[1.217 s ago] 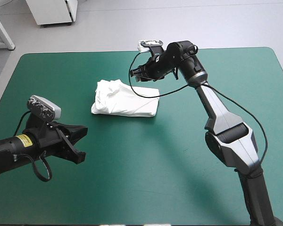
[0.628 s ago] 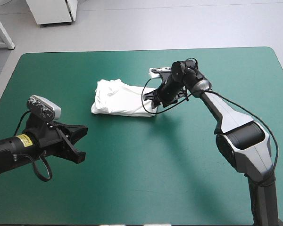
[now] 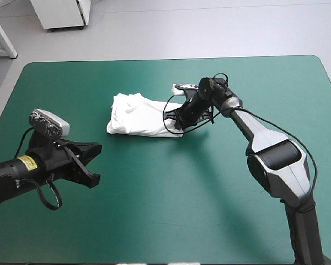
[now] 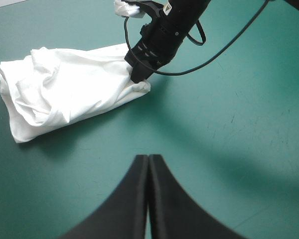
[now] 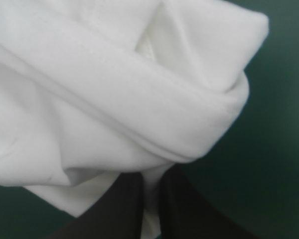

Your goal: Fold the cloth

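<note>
T-shirt (image 3: 143, 116): a folded white bundle, seen lying on the teal-green cover (image 3: 182, 210) in the table's far half, a little left of the middle. Creases are noted along its top; its left end is bunched higher.

Nearest, the left gripper (image 4: 148, 162) is held over the cover's near left part, its black fingers pressed together in one pointed arch, nothing between them. The bundle lies ahead of it, well apart.

Farther off, the right gripper (image 3: 176, 122) is set down at the bundle's right-hand end, at the corner nearer the robot. In its own wrist view the fingers (image 5: 122, 204) are all but closed, a strip of white fabric pinched between them; the rolled fold rises just ahead of the tips.
</note>
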